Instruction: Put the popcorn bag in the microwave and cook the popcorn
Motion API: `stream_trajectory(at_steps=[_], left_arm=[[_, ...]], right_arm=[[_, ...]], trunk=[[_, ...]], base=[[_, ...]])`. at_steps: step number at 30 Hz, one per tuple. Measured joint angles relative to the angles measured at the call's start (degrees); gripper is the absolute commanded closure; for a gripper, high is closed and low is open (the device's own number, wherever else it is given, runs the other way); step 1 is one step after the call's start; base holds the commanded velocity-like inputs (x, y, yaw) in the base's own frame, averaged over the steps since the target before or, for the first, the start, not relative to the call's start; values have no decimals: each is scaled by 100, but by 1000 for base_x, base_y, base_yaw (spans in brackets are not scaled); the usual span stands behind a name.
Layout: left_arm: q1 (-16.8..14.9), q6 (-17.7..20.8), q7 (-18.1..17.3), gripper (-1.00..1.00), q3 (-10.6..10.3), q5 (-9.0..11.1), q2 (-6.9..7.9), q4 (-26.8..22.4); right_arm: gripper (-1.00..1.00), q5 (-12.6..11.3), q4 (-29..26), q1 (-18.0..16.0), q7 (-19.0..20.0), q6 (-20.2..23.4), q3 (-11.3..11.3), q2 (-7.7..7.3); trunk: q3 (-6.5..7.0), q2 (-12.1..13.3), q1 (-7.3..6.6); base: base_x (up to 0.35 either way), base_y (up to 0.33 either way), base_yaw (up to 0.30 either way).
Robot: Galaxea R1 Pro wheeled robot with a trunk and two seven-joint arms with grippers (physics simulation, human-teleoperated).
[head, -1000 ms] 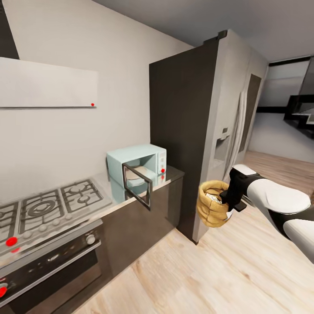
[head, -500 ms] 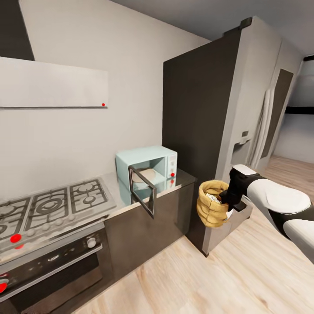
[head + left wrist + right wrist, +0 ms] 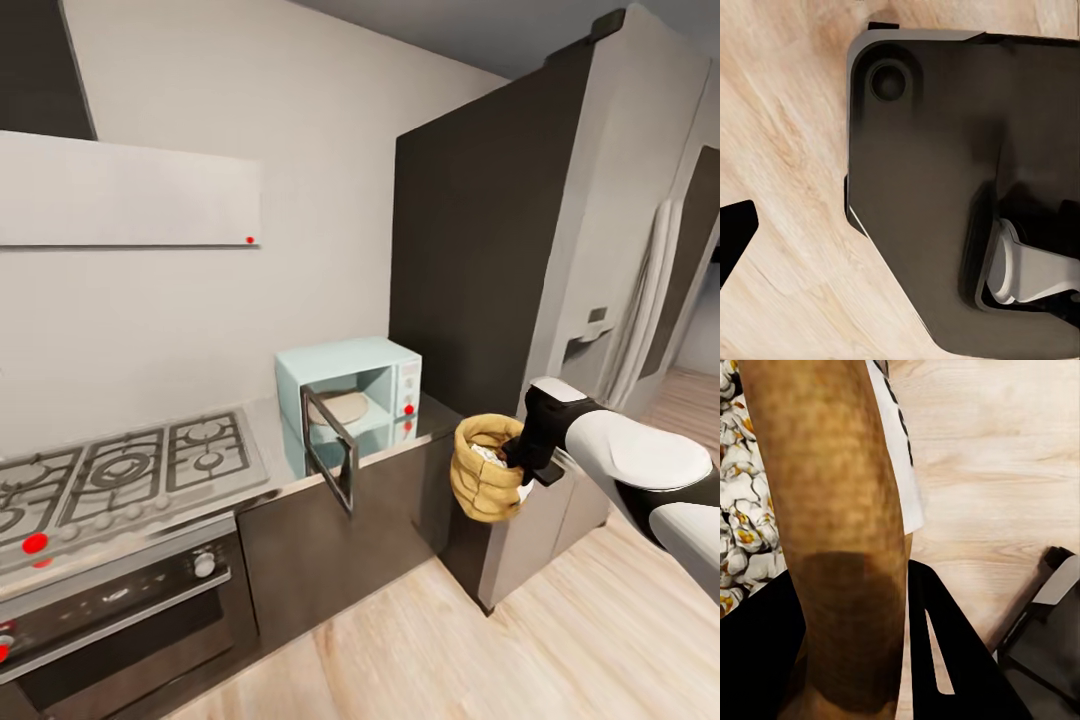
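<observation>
The tan popcorn bag point(image 3: 485, 485) hangs in the air at the right, in front of the fridge's corner, with my right gripper point(image 3: 520, 455) shut on its rolled rim. In the right wrist view the bag's wall point(image 3: 840, 510) passes between the black fingers point(image 3: 945, 660), and pale popcorn point(image 3: 742, 532) shows inside it. The pale blue microwave point(image 3: 350, 385) stands on the grey countertop point(image 3: 268, 440), left of the bag. Its dark glass door point(image 3: 330, 460) is swung open toward me. One black fingertip point(image 3: 731, 232) of my left gripper shows over the floor.
A steel gas hob point(image 3: 120, 470) and a dark oven point(image 3: 110, 610) lie left of the microwave. A tall dark fridge point(image 3: 500, 250) rises right behind it. Light wooden floor point(image 3: 500, 650) spreads in front. My own dark base point(image 3: 945, 187) shows in the left wrist view.
The whole head view has shifted, so the camera has moved; the microwave and fridge now sit further right and look larger. The bag stays in the right gripper at the same place.
</observation>
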Motion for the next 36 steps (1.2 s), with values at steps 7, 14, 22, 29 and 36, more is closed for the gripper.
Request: stream_trajectory(at_steps=[7, 14, 22, 29, 36], left_arm=[[0, 0, 0, -100, 0, 0, 0, 0], [0, 0, 0, -100, 1, 0, 0, 0], [0, -29, 0, -100, 8, 0, 9, 0], [0, -191, 0, -100, 8, 0, 9, 0], [0, -194, 0, -100, 9, 0, 9, 0]], right_arm=[[100, 1, 0, 0, 2, 1, 1, 2], [100, 0, 1, 0, 2, 3, 0, 2], [100, 1, 1, 0, 9, 9, 1, 3], [100, 1, 6, 0, 10, 9, 1, 3], [100, 1, 8, 0, 5, 11, 1, 3]], trunk=[[0, 0, 0], [0, 1, 0], [0, 0, 1], [0, 0, 1], [0, 0, 1]], base=[[120, -195, 248], [88, -224, 252], [40, -226, 252], [1, -226, 252], [0, -226, 252]])
